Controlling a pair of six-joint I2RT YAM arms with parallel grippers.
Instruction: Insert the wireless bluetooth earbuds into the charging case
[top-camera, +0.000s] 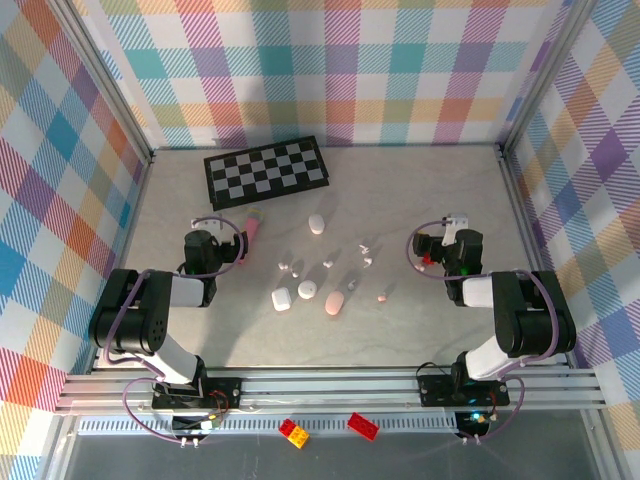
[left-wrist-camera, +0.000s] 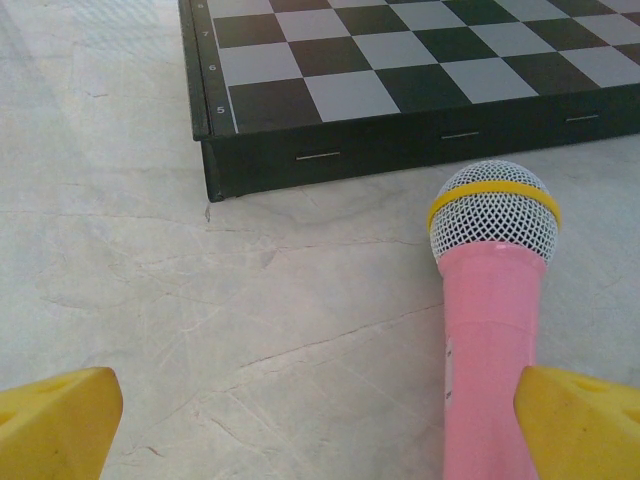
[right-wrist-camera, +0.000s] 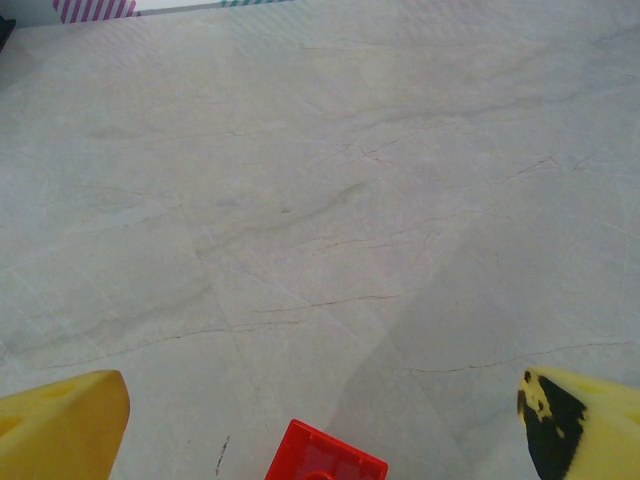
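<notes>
Several tiny earbuds lie scattered mid-table: white ones (top-camera: 283, 265) (top-camera: 328, 264) (top-camera: 366, 260) and a pinkish one (top-camera: 381, 297). Among them lie pebble-like charging cases: a white one (top-camera: 317, 223) farther back, two white ones (top-camera: 281, 299) (top-camera: 307, 290) and a pink one (top-camera: 335, 303) nearer the front. My left gripper (top-camera: 226, 236) (left-wrist-camera: 320, 420) is open at the left, well apart from the buds, with a pink toy microphone between its yellow fingers. My right gripper (top-camera: 440, 246) (right-wrist-camera: 320, 415) is open at the right, holding nothing.
A pink toy microphone (top-camera: 251, 231) (left-wrist-camera: 492, 300) lies against my left gripper's right finger. A chessboard (top-camera: 267, 172) (left-wrist-camera: 400, 70) sits at the back left. A red brick (top-camera: 428, 259) (right-wrist-camera: 325, 462) lies low between my right fingers. Two bricks (top-camera: 293, 432) (top-camera: 362, 425) rest below the table's front rail.
</notes>
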